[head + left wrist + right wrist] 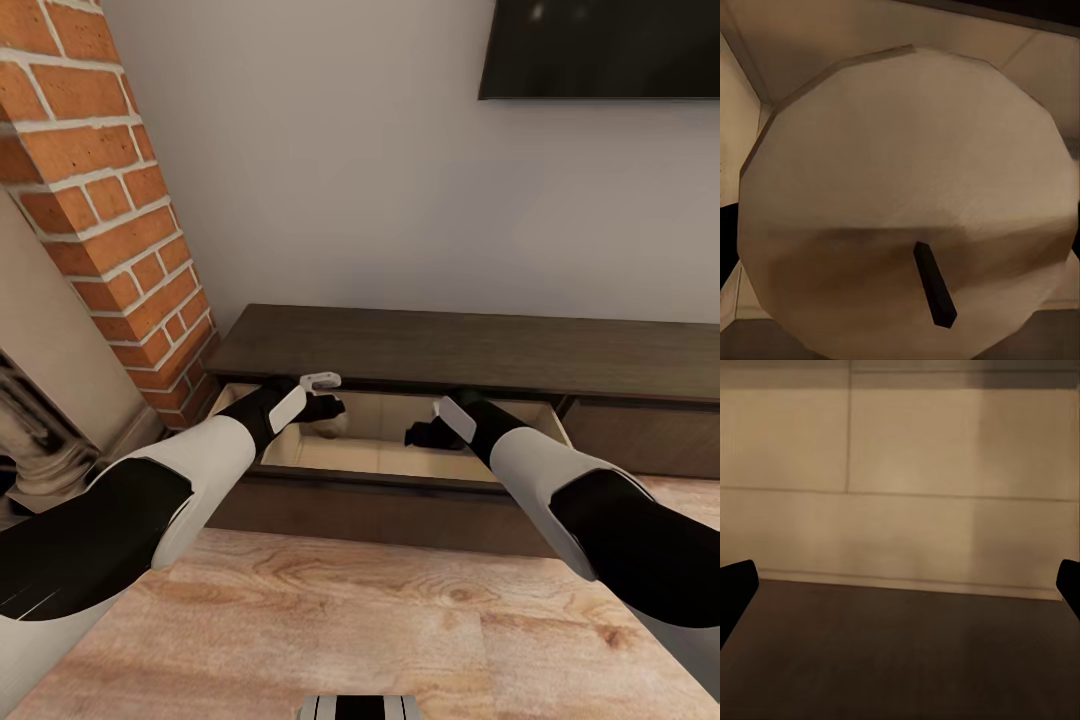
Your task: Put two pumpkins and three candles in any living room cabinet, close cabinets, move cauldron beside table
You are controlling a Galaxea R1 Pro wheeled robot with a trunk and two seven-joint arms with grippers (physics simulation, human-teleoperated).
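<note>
Candle (907, 195), stubby cream-tan cylinder with dark wick, held by left gripper (325, 408) inside open drawer of long dark brown wooden cabinet (470, 350). Right gripper (425, 432) spread, empty. Placing step; next: release candle, withdraw.

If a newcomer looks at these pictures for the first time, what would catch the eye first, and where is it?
First, the two black-and-white arms reaching into the open drawer of the long, low, dark brown wooden cabinet against the grey wall. The left gripper is over a pale cream round candle with a short dark wick, huge in the left wrist view. A red brick column stands left.
</note>
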